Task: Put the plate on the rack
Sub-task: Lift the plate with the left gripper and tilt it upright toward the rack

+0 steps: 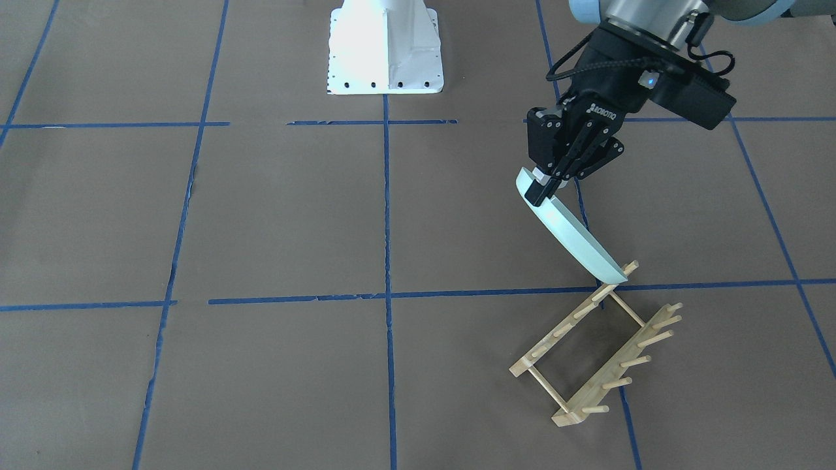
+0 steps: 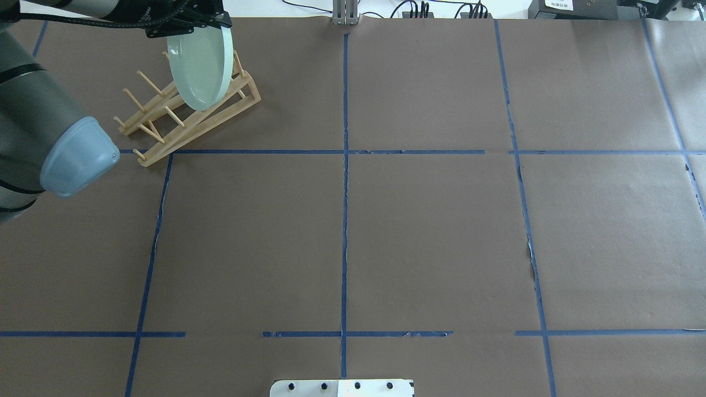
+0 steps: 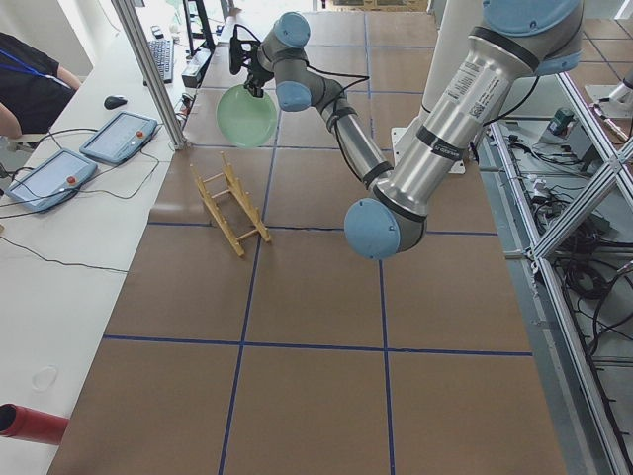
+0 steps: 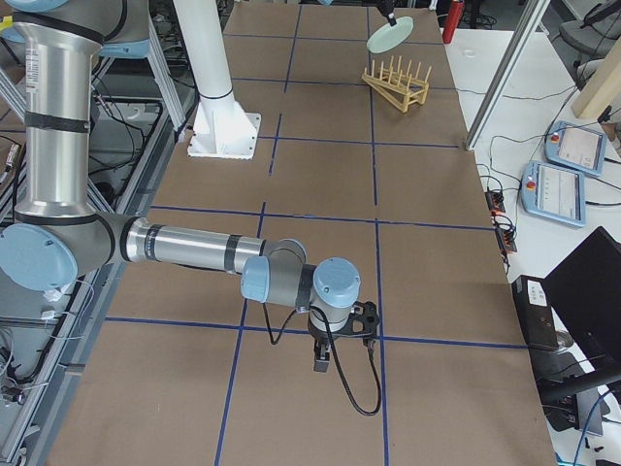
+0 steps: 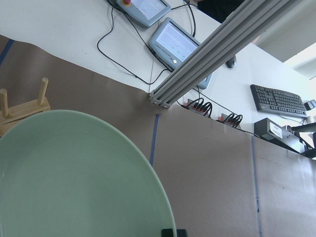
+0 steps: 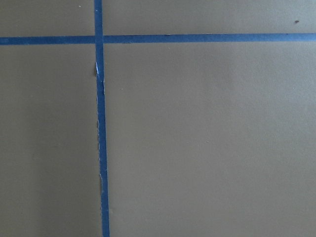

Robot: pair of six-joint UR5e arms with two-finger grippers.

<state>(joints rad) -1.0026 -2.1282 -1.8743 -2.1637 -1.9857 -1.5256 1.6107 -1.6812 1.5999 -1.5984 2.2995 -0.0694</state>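
- Your left hand (image 1: 547, 186) pinched the rim of the mint-green plate (image 1: 578, 238), edge-on above the wooden dish rack (image 1: 591, 391), for slotting between pegs.
- Far from the rack, the right hand (image 4: 325, 359): it was empty, but I couldn't tell its grip, open or closed.

left arm (image 3: 435, 148) stretched far forward, left gripper (image 1: 545, 190) tilted downward, clamped on the plate (image 1: 576, 234) rim, right arm (image 4: 184, 245) folded low, right gripper (image 4: 321, 365) pointing straight down, its opening seemingly too small in view to judge

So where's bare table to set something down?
The brown-paper squares between the light wooden peg rack and the white robot base are bare, as are those across the centre blue tape line. Crowded only at the rack, where the left gripper holds the round mint-green plate tilted over it.
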